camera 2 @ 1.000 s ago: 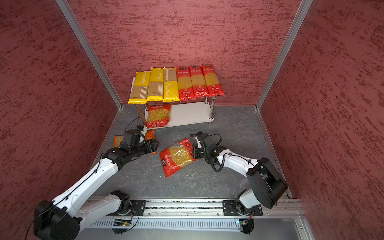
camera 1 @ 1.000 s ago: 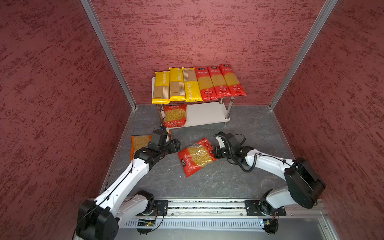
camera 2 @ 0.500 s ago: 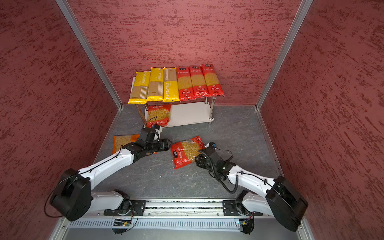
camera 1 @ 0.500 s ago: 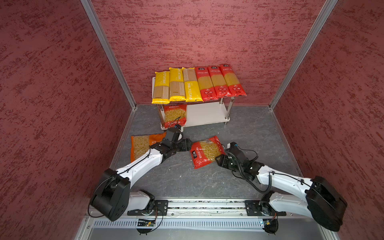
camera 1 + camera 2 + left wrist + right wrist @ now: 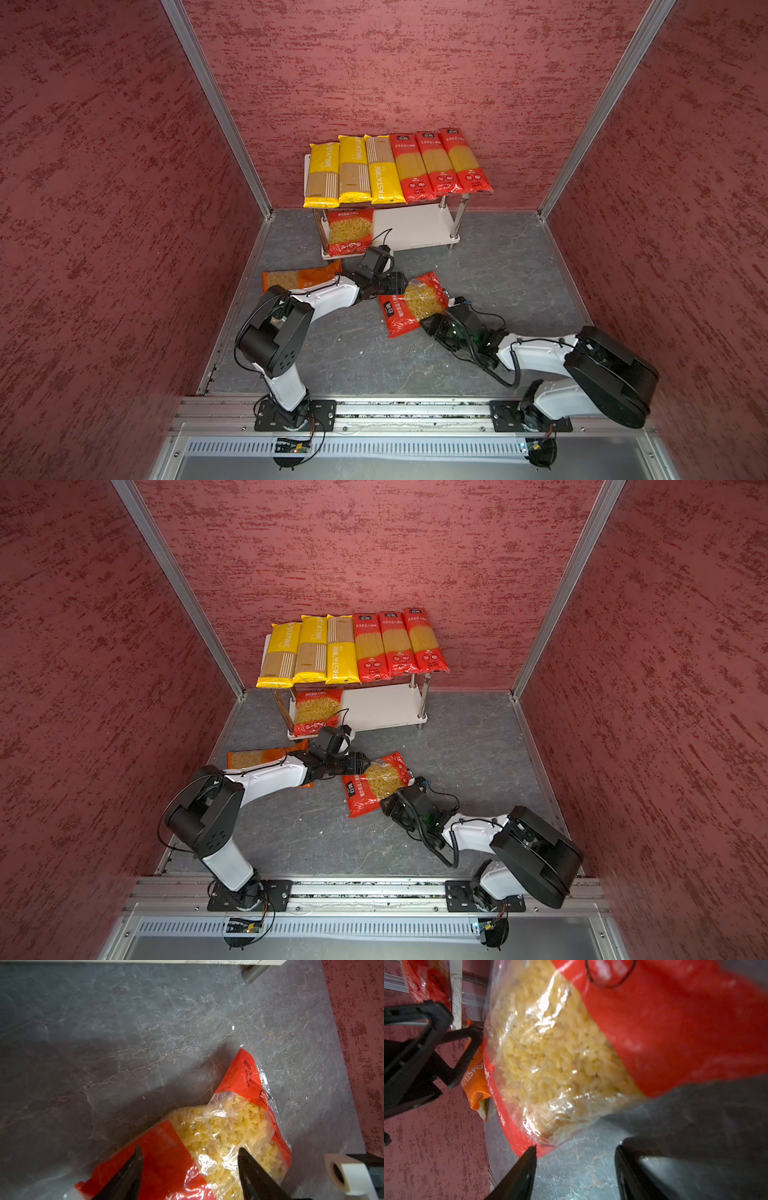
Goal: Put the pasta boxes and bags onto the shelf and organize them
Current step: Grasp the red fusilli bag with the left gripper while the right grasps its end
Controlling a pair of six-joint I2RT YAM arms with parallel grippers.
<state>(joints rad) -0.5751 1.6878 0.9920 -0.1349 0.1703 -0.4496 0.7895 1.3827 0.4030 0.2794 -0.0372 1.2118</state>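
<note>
The shelf [image 5: 415, 232] stands at the back wall. Three yellow spaghetti packs [image 5: 353, 170] and three red spaghetti bags [image 5: 440, 166] lie side by side on its top board. On the left of its lower board lies a red short-pasta bag [image 5: 350, 230]. Another red short-pasta bag [image 5: 411, 307] [image 5: 218, 1136] [image 5: 560, 1053] lies on the grey floor between my grippers. My left gripper [image 5: 399, 282] [image 5: 189, 1149] is open, its fingers spread over that bag's left end. My right gripper [image 5: 430, 322] [image 5: 575, 1148] is open at the bag's near right end, with bare floor between its fingers. An orange pasta bag [image 5: 299, 278] lies partly under the left arm.
Red textured walls close the cell on three sides. The arms' base rail [image 5: 395, 409] runs along the front. A chrome shelf post [image 5: 253, 972] stands near the left gripper. The right part of the lower board [image 5: 386, 708] is bare.
The right gripper opened, let go of the red bag and swung round to its near end. The left gripper moved right onto the bag. The bag shifted a little toward the shelf.
</note>
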